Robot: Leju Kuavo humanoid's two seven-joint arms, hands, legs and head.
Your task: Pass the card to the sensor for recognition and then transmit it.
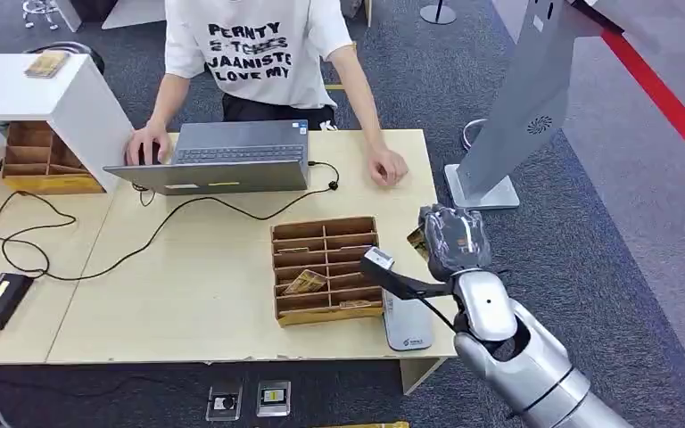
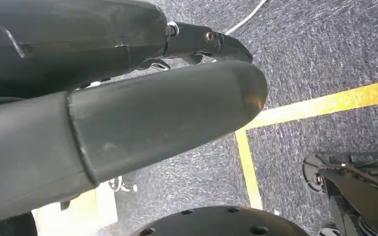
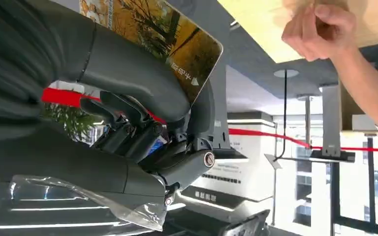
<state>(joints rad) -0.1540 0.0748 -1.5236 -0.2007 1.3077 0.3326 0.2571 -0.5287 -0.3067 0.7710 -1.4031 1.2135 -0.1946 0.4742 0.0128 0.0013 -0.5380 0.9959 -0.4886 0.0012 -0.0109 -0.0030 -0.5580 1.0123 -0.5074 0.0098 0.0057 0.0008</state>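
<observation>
My right hand [image 1: 453,239] hovers just past the table's right edge and pinches a yellow-brown picture card [image 1: 416,239] between thumb and fingers. Up close, the card [image 3: 177,39] sticks out beyond the grey thumb [image 3: 128,73]. The sensor [image 1: 408,325], a flat grey device, stands at the table's front right corner, just below and left of the card. My left hand [image 2: 128,123] hangs over dark carpet with nothing in its fingers.
A brown divided card box [image 1: 325,267] sits left of the sensor. A person behind the table works at a laptop [image 1: 223,156], one hand [image 1: 388,167] resting near the card. A grey kiosk stand [image 1: 526,98] rises on the right. Cables cross the table's left half.
</observation>
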